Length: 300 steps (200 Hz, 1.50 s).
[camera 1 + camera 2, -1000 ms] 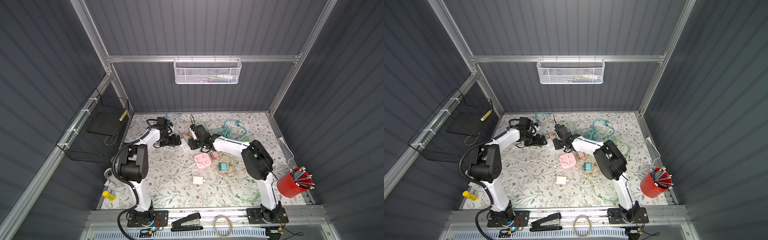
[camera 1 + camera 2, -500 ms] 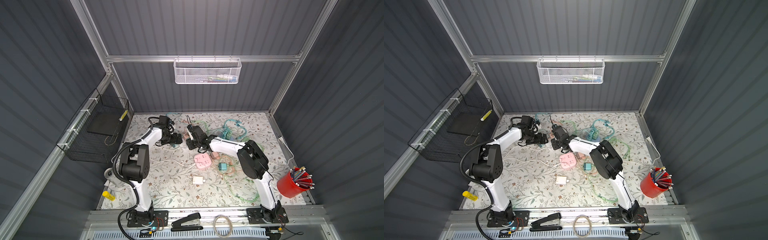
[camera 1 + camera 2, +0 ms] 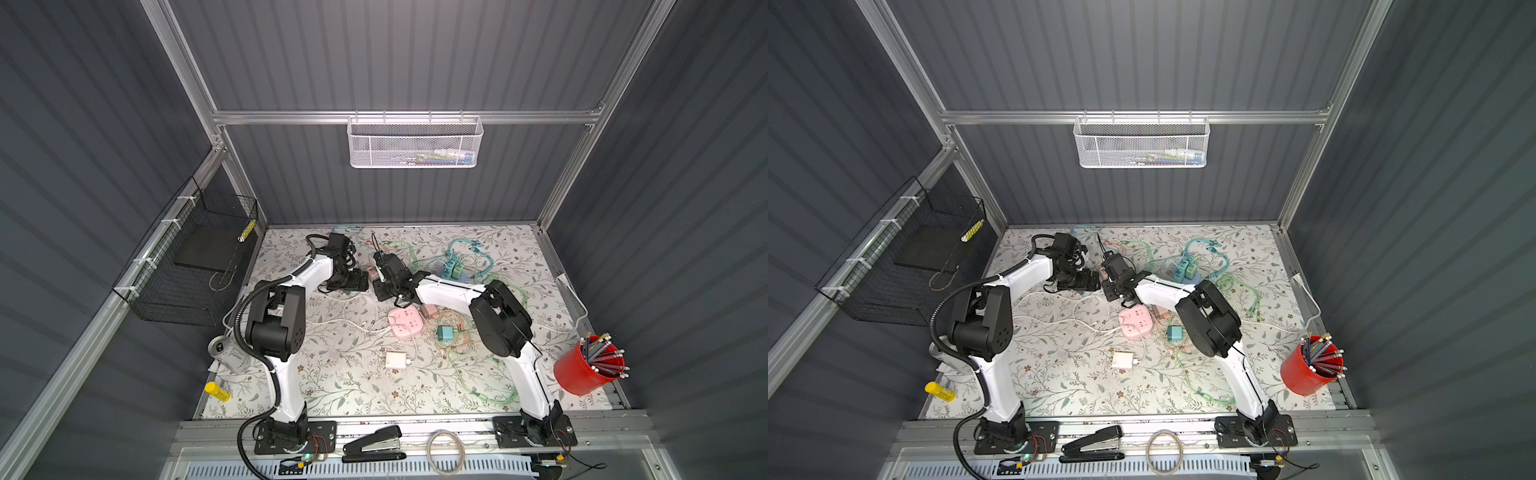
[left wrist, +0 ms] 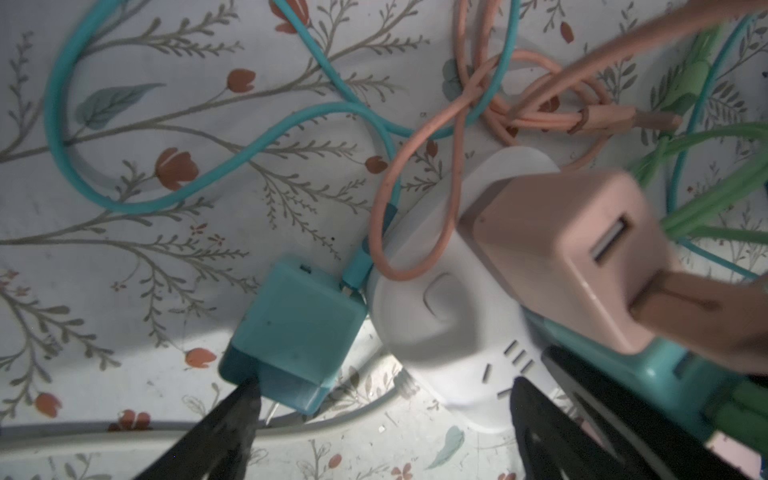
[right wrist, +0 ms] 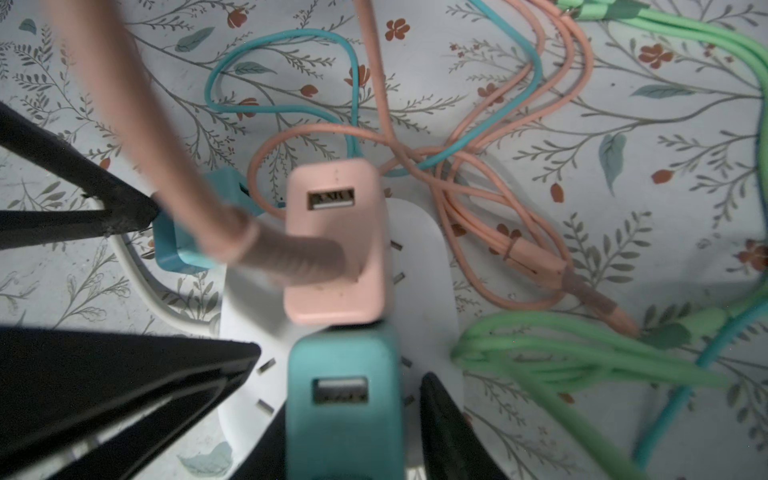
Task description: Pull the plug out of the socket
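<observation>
Near the far edge of the floral bench (image 3: 332,374), left of middle, lies the white plastic power strip (image 5: 422,257). A square teal USB plug (image 5: 343,382) stands upright in it, just beside a pink plug (image 5: 336,291). My right claw (image 5: 340,361) straddles the teal plug, part-open, gripping nothing; my left claw (image 4: 386,384) gapes wide over the strip's end. Only the wrist views show the teal plug.

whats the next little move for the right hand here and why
Probably close the right hand on the teal charger: its fingers flank it with slim gaps either side, and it sits plugged into the white power strip, so pulling now would likely grip nothing.
</observation>
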Motion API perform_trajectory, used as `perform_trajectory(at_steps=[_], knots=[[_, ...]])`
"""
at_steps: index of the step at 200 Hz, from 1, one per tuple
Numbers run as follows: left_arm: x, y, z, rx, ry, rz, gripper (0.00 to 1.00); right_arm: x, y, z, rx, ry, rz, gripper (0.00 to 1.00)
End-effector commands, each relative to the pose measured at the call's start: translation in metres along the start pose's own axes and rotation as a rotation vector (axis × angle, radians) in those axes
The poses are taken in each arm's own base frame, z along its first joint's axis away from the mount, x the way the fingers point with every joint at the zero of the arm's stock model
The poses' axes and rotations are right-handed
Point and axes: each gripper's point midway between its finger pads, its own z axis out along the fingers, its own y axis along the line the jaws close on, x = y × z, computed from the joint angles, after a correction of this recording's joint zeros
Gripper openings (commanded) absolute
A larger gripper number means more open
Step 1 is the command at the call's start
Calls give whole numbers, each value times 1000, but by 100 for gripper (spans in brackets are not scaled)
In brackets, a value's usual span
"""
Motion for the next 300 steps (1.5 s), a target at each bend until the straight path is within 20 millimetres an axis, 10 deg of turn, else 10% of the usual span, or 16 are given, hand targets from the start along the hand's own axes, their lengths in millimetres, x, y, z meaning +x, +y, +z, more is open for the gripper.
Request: perform_trajectory(at_steps=[1, 300], knots=[[-1, 1, 2, -20, 17, -10, 94, 2, -1, 2, 14, 8, -13, 41], [9, 14, 11, -173, 62, -29, 94, -30, 14, -23, -12, -34, -20, 1]])
